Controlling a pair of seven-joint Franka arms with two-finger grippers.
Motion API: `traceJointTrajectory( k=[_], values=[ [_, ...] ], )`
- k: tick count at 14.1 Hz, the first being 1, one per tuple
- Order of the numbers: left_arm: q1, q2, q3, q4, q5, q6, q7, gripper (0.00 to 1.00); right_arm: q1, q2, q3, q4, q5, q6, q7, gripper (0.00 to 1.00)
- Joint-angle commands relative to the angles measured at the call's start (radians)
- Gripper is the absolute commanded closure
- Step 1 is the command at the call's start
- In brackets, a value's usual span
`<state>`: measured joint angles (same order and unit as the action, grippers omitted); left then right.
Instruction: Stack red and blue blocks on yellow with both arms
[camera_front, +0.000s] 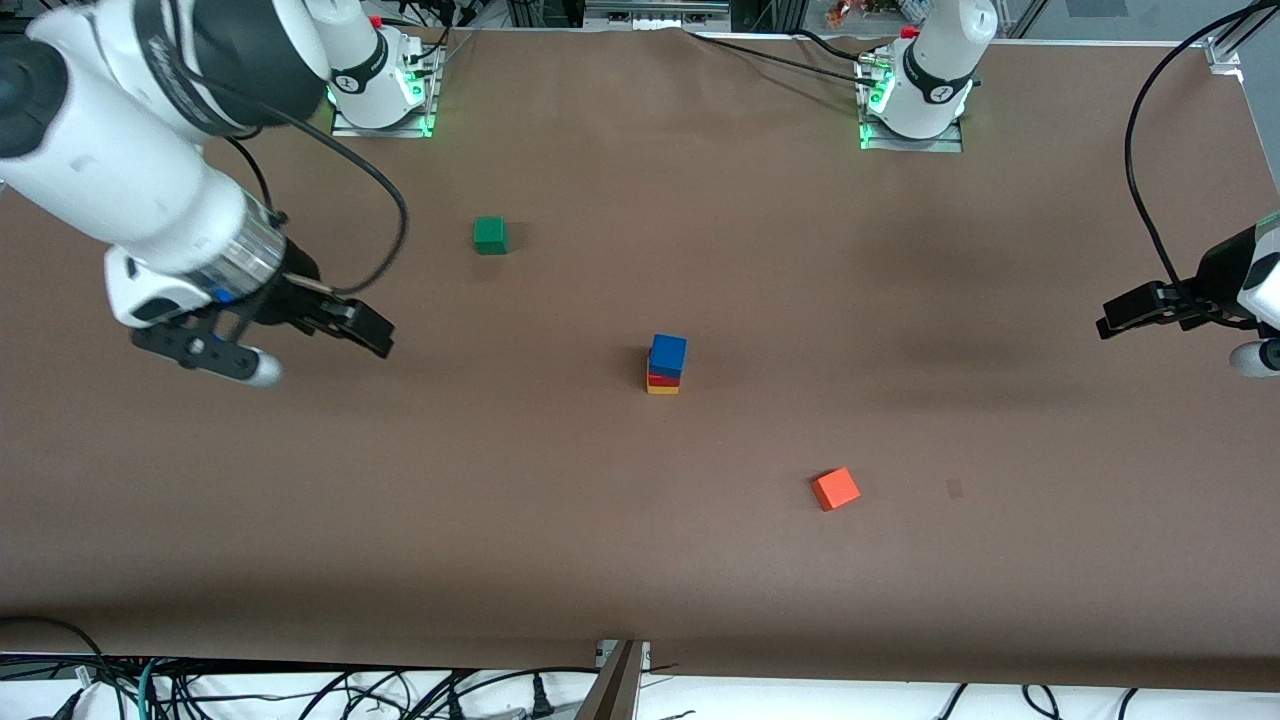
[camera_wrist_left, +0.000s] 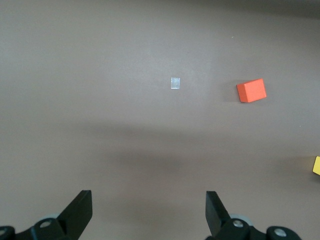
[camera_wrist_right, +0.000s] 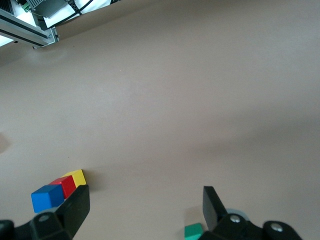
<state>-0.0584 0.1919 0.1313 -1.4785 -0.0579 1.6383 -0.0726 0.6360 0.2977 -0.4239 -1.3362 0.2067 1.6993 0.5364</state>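
Note:
A stack stands mid-table: the blue block (camera_front: 668, 355) on the red block (camera_front: 663, 379) on the yellow cube (camera_front: 662, 389). The right wrist view shows the same stack: blue (camera_wrist_right: 46, 197), red (camera_wrist_right: 64, 186), yellow (camera_wrist_right: 77, 177). My right gripper (camera_front: 372, 335) is open and empty, over bare table toward the right arm's end, well apart from the stack; it also shows in its wrist view (camera_wrist_right: 145, 200). My left gripper (camera_front: 1108, 322) is open and empty over the left arm's end of the table, as its wrist view (camera_wrist_left: 149, 200) shows. A sliver of yellow (camera_wrist_left: 317, 165) shows at that view's edge.
A green cube (camera_front: 490, 235) sits nearer the robot bases, toward the right arm's end, and shows in the right wrist view (camera_wrist_right: 193, 231). An orange cube (camera_front: 835, 489) lies nearer the front camera than the stack, also in the left wrist view (camera_wrist_left: 251, 90). A small pale patch (camera_wrist_left: 175, 83) marks the table.

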Motion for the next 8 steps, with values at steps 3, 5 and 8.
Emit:
traceJointTrajectory(
  k=[3,5,8],
  values=[
    [-0.001,0.012,0.001,0.027,0.018,-0.008,0.011,0.0,0.018,-0.159,-0.003,-0.178,-0.086,0.019,0.005,0.0],
    [-0.003,0.012,0.001,0.027,0.016,-0.008,0.011,0.0,0.017,-0.172,-0.047,-0.172,-0.086,0.002,-0.016,0.0],
    [-0.004,0.012,0.001,0.027,0.018,-0.008,0.011,0.0,0.017,-0.158,-0.059,-0.155,-0.084,0.007,-0.094,0.0]
  ],
)
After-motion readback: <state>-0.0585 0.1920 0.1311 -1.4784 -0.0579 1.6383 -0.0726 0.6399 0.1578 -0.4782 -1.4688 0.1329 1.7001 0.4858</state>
